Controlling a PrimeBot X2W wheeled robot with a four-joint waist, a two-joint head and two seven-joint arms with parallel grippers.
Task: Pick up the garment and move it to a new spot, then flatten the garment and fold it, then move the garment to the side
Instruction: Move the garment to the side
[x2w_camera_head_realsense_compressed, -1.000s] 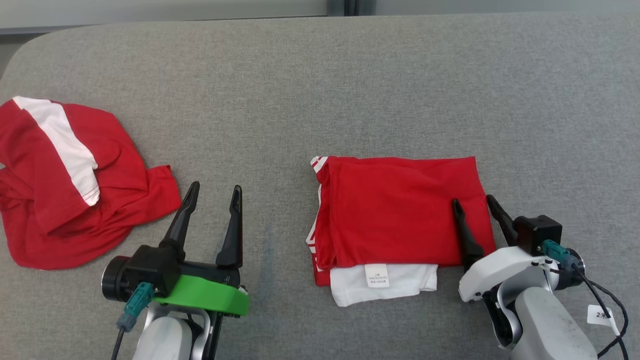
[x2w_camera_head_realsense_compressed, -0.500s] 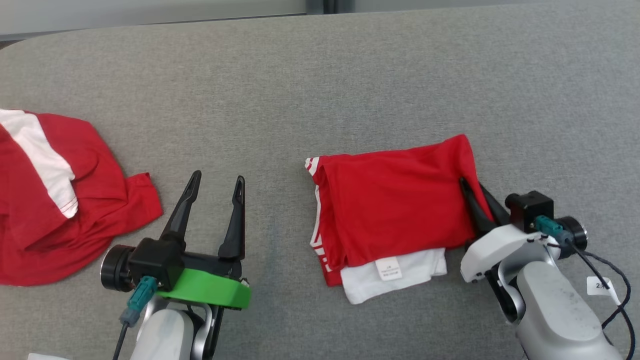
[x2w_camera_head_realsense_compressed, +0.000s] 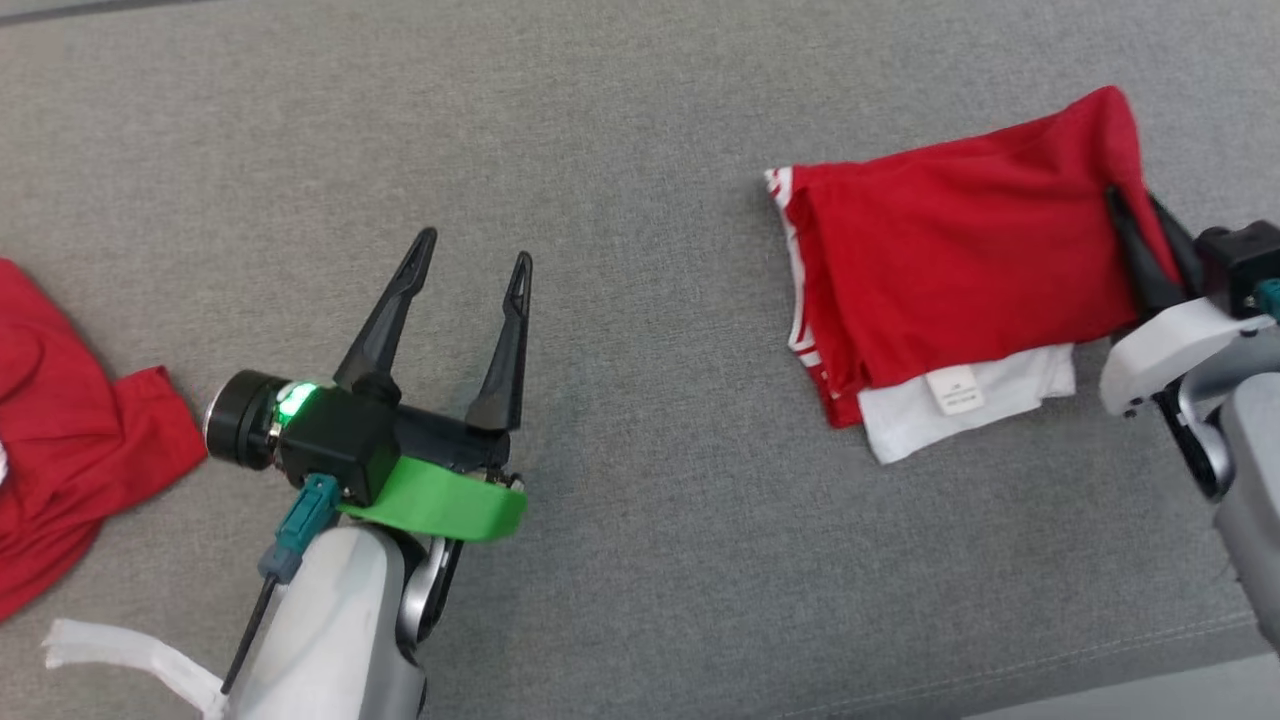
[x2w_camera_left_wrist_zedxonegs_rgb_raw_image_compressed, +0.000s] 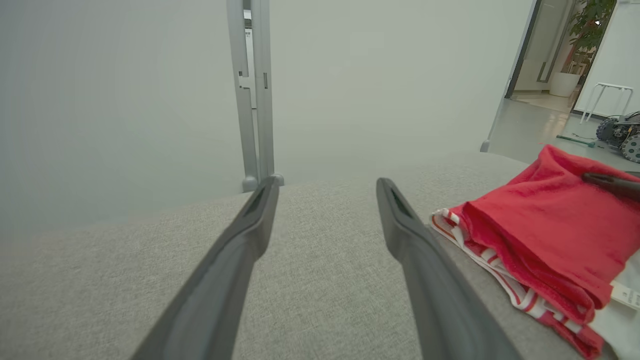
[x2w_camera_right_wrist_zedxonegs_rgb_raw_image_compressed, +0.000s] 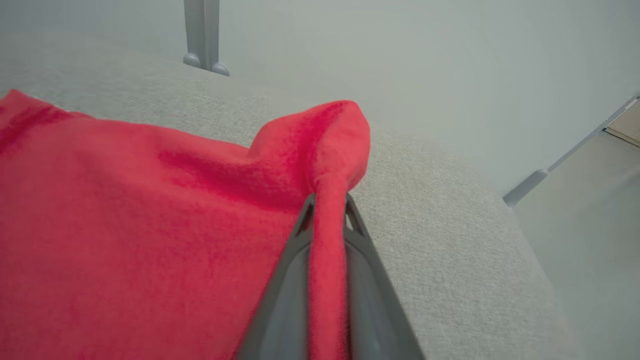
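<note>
The right gripper (x2w_camera_head_realsense_compressed: 1130, 200) pinches one edge of the folded garment (x2w_camera_head_realsense_compressed: 950, 250) on the right of the cushion (x2w_camera_head_realsense_compressed: 640, 150), the left gripper (x2w_camera_head_realsense_compressed: 475, 247) is open and empty, so seemingly only the move aside is left.

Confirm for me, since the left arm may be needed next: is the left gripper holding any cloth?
No, the left gripper stands open over the bare grey cushion; the right gripper pinches the folded garment.

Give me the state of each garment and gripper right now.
Folded garment: folded, right edge pinched and bunched up.
Crumpled garment: unfolded, lying loose.
Left gripper: jaws open, empty.
Right gripper: jaws shut on that pinched edge.
</note>
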